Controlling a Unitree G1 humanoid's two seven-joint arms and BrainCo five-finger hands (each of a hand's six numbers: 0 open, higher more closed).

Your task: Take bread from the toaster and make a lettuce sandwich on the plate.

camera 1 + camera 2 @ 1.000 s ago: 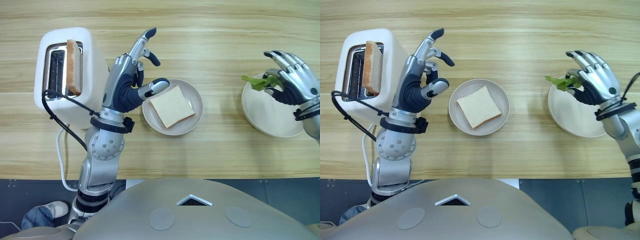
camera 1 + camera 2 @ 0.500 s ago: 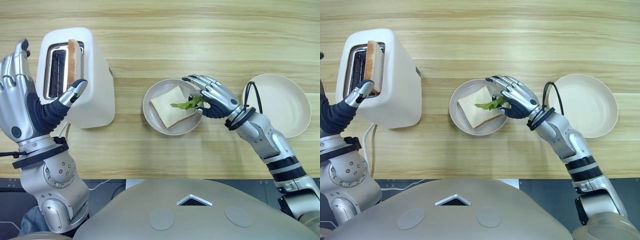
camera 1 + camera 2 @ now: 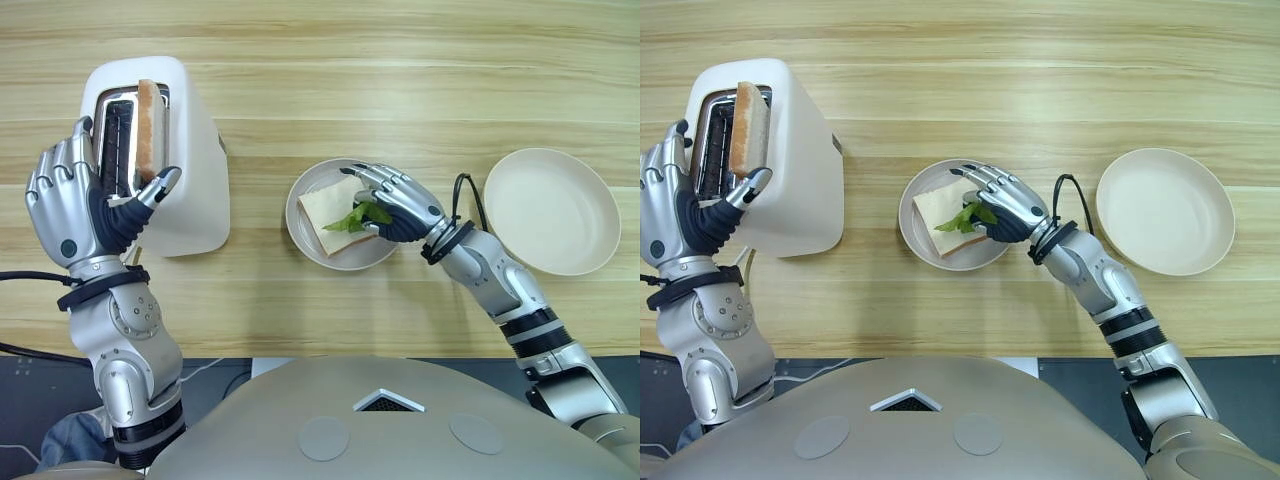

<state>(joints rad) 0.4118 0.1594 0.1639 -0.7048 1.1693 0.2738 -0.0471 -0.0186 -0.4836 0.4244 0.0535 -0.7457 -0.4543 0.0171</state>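
Now topping step: R hand grips lettuce over bread on plate. Next: let go, then L hand, grip unclear, pulls toast from toaster.

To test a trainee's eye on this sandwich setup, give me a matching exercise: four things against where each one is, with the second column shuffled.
Things:
1. lettuce
2. upright bread slice
3. flat bread slice
4. second plate

Places:
A. in the slot of the toaster
B. on the middle plate
C. farthest right
D. in the right hand, over the flat slice

Pairs: 1-D, 2-A, 3-B, 4-C
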